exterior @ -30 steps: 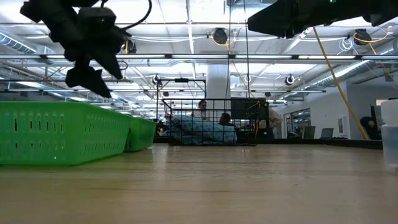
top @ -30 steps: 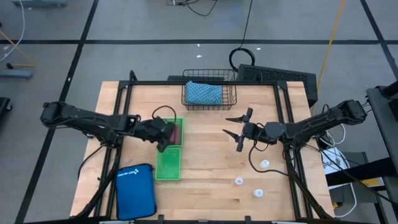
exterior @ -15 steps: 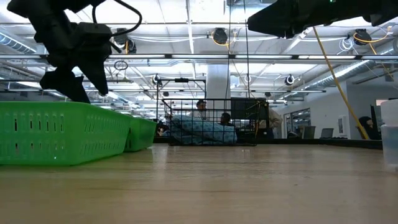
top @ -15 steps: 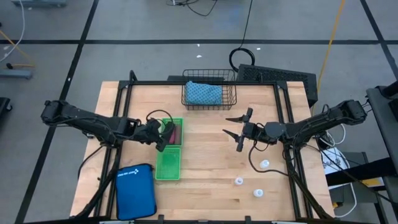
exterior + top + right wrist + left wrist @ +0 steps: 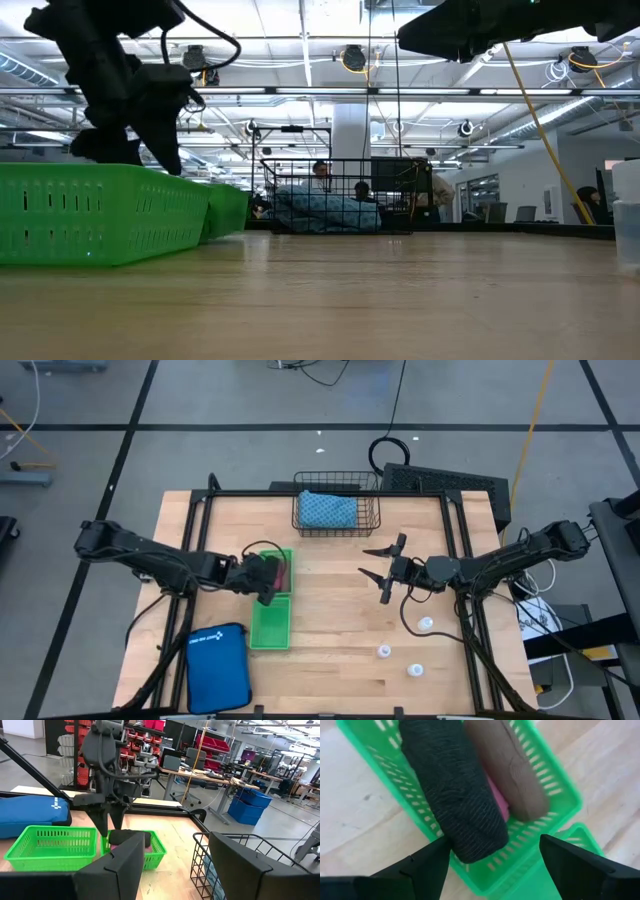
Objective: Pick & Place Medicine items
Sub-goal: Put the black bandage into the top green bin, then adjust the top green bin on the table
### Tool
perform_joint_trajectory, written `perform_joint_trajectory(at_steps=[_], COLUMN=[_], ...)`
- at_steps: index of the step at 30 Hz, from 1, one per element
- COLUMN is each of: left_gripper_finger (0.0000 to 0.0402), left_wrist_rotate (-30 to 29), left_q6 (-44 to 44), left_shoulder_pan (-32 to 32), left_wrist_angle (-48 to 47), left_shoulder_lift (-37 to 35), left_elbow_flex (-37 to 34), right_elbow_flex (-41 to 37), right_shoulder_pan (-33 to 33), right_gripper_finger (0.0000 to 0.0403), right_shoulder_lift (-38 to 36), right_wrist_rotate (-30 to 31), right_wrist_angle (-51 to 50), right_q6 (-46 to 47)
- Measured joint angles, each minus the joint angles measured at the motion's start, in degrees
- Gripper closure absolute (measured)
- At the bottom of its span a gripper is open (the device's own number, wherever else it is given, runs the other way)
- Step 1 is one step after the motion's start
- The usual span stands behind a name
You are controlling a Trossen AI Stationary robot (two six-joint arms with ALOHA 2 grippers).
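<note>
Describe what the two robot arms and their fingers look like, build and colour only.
Both arms are dark, nearly black, slim and jointed. The left arm has a thin black cable looping over its gripper; its fingers are flat, matte black wedges. The right arm ends in a gripper with two pointed black fingers. No markings are visible.

Grey floor (image 5: 200,400) with dark tape lines, ceiling lights (image 5: 352,57), red storage bins (image 5: 150,745), workbenches (image 5: 200,772)
</note>
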Motion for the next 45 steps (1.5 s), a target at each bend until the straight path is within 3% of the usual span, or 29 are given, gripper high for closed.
perform_joint_trajectory(at_steps=[8, 18, 22, 25, 29, 32, 40, 45], left_gripper_finger=[0.0089, 0.0087, 0.0094, 0.0095, 0.0089, 0.0083, 0.0086, 0.0091], left_wrist_rotate=[4.53, 4.0, 0.16, -5.95, -15.45, -18.77, -20.72, -23.84], left_q6=[1.79, 8.9, 10.68, 8.95, 1.5, -4.58, -9.04, -9.09], left_shoulder_pan=[0.01, 0.02, -0.04, -0.13, -0.87, -1.16, -1.07, -0.99], left_wrist_angle=[7.45, 9.16, 7.2, 1.48, -8.33, -11.23, -7.68, 1.8], left_shoulder_lift=[1.36, -3.49, -7.14, -10.04, -10.53, -9.72, -4.06, -1.1], left_elbow_flex=[0.0, 0.0, 0.0, 0.0, 0.0, 0.0, 0.0, 0.0], right_elbow_flex=[0.0, 0.0, 0.0, 0.0, 0.0, 0.0, 0.0, 0.0], right_shoulder_pan=[0.0, 0.0, 0.0, 0.0, 0.0, 0.0, 0.0, -0.08], right_gripper_finger=[0.0193, 0.0193, 0.0193, 0.0193, 0.0193, 0.0193, 0.0193, 0.0193], right_shoulder_lift=[0.0, 0.0, 0.0, 0.0, 0.0, 0.0, 0.0, 0.0], right_wrist_rotate=[0.04, 0.2, 0.2, 0.2, 0.2, 0.2, 0.2, 0.19], right_wrist_angle=[0.01, -0.02, -0.02, -0.07, -0.2, -0.29, -0.2, -0.14], right_q6=[0.0, -0.02, -0.02, -0.02, -0.02, -0.08, -0.2, -0.22])
